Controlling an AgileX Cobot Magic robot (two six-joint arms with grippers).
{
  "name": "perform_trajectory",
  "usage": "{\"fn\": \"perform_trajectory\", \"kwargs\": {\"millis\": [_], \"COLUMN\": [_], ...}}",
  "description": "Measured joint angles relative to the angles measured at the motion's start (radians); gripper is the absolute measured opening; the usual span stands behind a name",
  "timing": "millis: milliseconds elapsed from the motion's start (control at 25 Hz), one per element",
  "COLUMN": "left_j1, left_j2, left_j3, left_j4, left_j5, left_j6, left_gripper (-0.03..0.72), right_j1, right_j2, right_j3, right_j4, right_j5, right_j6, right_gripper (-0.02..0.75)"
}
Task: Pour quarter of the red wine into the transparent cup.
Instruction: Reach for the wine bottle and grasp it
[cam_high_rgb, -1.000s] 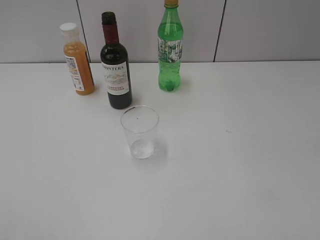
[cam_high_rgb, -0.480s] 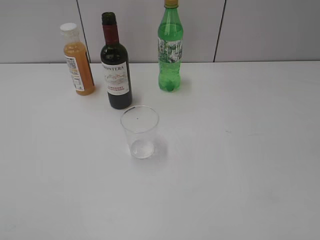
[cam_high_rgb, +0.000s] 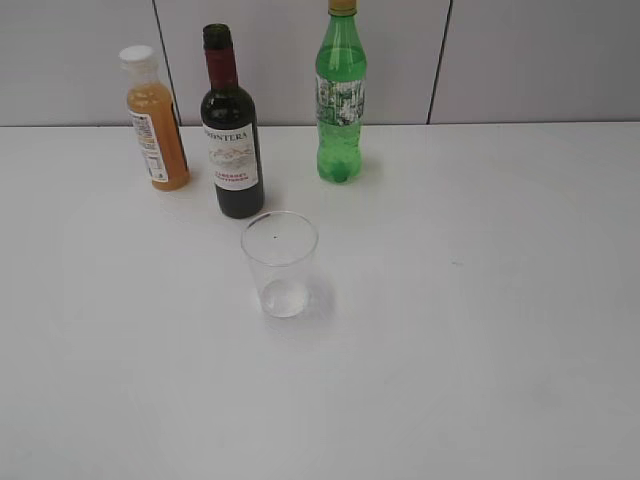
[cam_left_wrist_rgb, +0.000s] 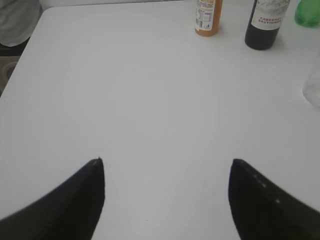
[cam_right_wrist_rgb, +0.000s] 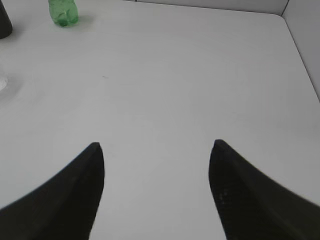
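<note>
while both pincers (cam_left_wrist_rgb: 166, 162) (cam_right_wrist_rgb: 156, 145) hang released, white table (cam_high_rgb: 480, 330) meets grey panelled wall (cam_high_rgb: 520, 60).

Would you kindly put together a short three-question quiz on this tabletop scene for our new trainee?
1. True or false: the transparent cup already holds red wine.
2. Which bottle stands nearest the cup? A) orange juice bottle B) wine bottle C) green soda bottle
3. Fill in: the left gripper and right gripper are both ____.

Key: 1 false, the cup looks empty; 2 B; 3 open, holding nothing.
</note>
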Motion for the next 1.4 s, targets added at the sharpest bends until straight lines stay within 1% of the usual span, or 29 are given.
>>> {"fn": "perform_trajectory", "kwargs": {"millis": [160, 360, 480, 720, 960, 1400], "left_j1": [0.0, 0.0, 0.0, 0.0, 0.0, 0.0], "left_j2": [0.0, 0.005, 0.056, 0.222, 0.42, 0.79], "left_j3": [-0.01, -0.012, -0.012, -0.012, -0.012, -0.012], "left_j4": [0.0, 0.002, 0.003, 0.002, -0.001, 0.008], "left_j5": [-0.035, -0.199, -0.318, -0.557, -0.832, -1.275], "left_j6": [0.0, 0.0, 0.0, 0.0, 0.0, 0.0], "left_gripper": [0.589, 0.589, 0.589, 0.589, 0.589, 0.588], "right_j1": [0.0, 0.0, 0.0, 0.0, 0.0, 0.0], "right_j2": [0.0, 0.0, 0.0, 0.0, 0.0, 0.0], "right_j3": [0.0, 0.0, 0.0, 0.0, 0.0, 0.0], "right_j4": [0.0, 0.0, 0.0, 0.0, 0.0, 0.0], "right_j5": [0.0, 0.0, 0.0, 0.0, 0.0, 0.0], "right_j6": [0.0, 0.0, 0.0, 0.0, 0.0, 0.0], "right_gripper": [0.533, 0.533, 0.533, 0.533, 0.532, 0.532]}}
